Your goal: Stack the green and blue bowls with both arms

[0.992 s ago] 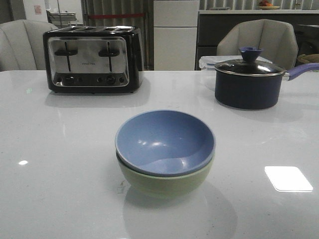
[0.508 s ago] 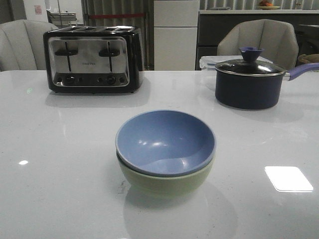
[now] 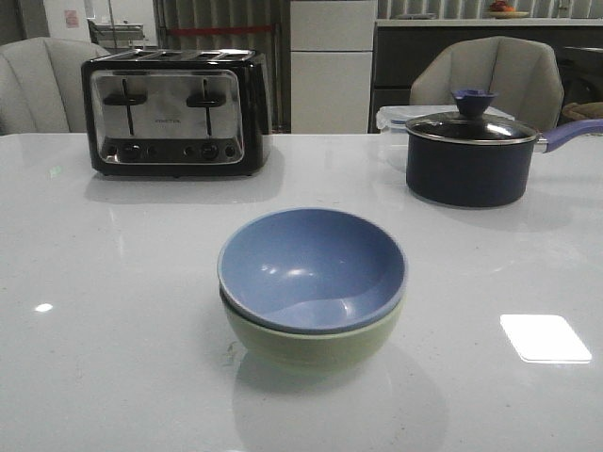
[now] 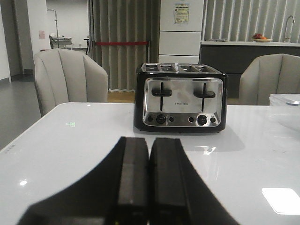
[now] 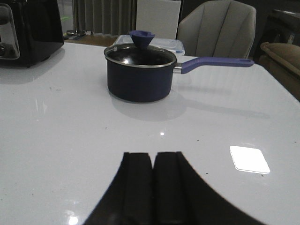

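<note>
With the blue bowl (image 3: 312,266) nested in the green bowl (image 3: 316,339) mid-table, toaster (image 3: 176,112) at eleven o'clock, left gripper (image 4: 149,176) and right gripper (image 5: 153,185) sit pressed together, empty. Only risk: a stray arm sweep tipping the stack.

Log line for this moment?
blue bowl nested in green bowl | left hand shut, empty | right hand shut, empty | both clear of bowls

The blue bowl (image 3: 312,268) was dusty blue, plain and unpatterned; directly beneath it the green bowl (image 3: 316,341) was pale sage. Beyond the bowls, the toaster (image 3: 174,112) was black with chrome panels. The saucepan (image 3: 468,155) was dark navy, with blue knob and handle. The table (image 3: 113,311) was glossy white.
</note>
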